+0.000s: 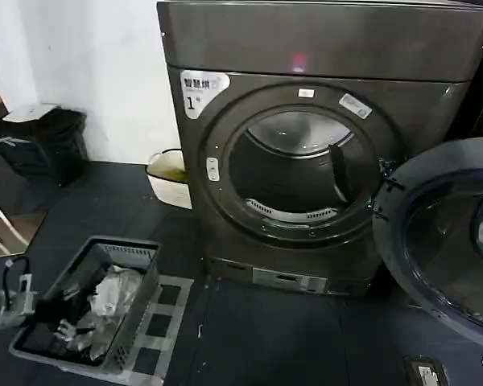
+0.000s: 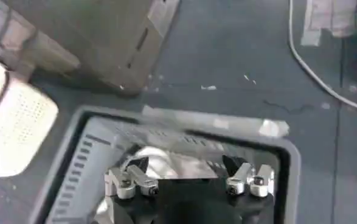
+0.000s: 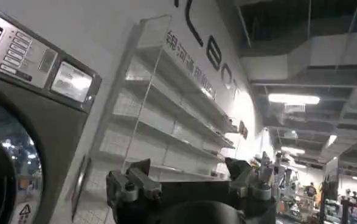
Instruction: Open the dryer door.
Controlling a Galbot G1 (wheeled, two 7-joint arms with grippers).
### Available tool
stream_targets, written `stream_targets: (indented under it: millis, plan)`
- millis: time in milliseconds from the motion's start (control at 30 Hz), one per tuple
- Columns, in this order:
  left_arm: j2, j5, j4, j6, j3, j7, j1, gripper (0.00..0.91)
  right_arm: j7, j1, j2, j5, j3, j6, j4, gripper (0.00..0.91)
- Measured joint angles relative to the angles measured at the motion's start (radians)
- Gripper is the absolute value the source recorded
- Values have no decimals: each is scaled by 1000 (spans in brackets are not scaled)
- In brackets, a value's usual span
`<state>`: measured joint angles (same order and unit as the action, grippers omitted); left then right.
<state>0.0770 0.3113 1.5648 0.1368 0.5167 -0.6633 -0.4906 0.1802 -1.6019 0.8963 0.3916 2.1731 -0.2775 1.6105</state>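
Observation:
The dark grey-brown dryer (image 1: 322, 48) stands ahead, a white "1" label at its upper left and a pink light on top. Its drum opening (image 1: 298, 169) is uncovered. The dryer door (image 1: 443, 241), a large round ring with dark glass, hangs swung out wide on the right. My left gripper (image 1: 14, 293) sits low at the near left, beside a grey basket. In the left wrist view the left gripper (image 2: 185, 164) is open over that basket, holding nothing. My right gripper (image 3: 189, 165) is open and empty, pointing up toward white shelves.
A grey slotted basket (image 1: 137, 297) of crumpled laundry sits on the dark floor, its rim (image 2: 291, 164) under the left gripper. A white tub (image 1: 167, 173) stands left of the dryer, with a black bin (image 1: 44, 141) farther left. A front-loading machine with a silver panel (image 3: 38, 122) stands by the wall shelves (image 3: 166, 115).

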Motion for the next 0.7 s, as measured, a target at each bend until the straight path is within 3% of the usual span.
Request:
stream_targets:
  millis: [367,700]
  plan:
    - [-3,-120,-60,-35,6,-2,-2,907,3,-3,5,3,0,13,0,907]
    - [3,-112,-75,-52,5,8,3,907,6,-2,10,3,-3,14,8,907]
